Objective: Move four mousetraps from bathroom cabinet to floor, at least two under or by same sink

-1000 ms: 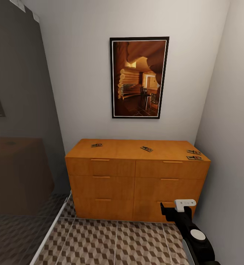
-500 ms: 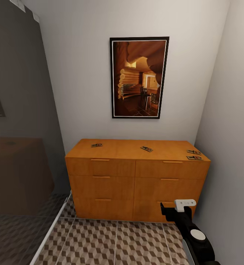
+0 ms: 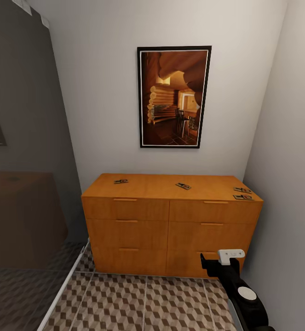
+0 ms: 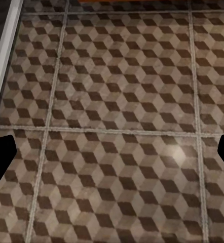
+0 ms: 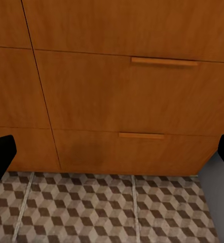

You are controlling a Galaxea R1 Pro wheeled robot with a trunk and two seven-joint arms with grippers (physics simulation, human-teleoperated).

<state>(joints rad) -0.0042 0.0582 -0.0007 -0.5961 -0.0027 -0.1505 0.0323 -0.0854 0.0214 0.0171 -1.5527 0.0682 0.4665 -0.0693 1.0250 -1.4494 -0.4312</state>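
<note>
Four mousetraps (image 3: 183, 186) lie on cabinet (image 3: 170, 225) top, center frame. Right pincer (image 3: 216, 264) lower right; both pincers spread w/ nothing between.

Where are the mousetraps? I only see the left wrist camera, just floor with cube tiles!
Observer: They lie on top of the cabinet, seen from the head camera. One mousetrap is near its left end.
Operator: Where are the others?
Observer: One sits near the middle, and two lie close together at the right end.
Operator: Is my other hand near them?
Observer: Not yet. The right hand is low, facing the lower drawer fronts, with its fingers wide apart and nothing between them.
Operator: Are the drawers open?
Observer: No, all the drawers look closed.
</note>
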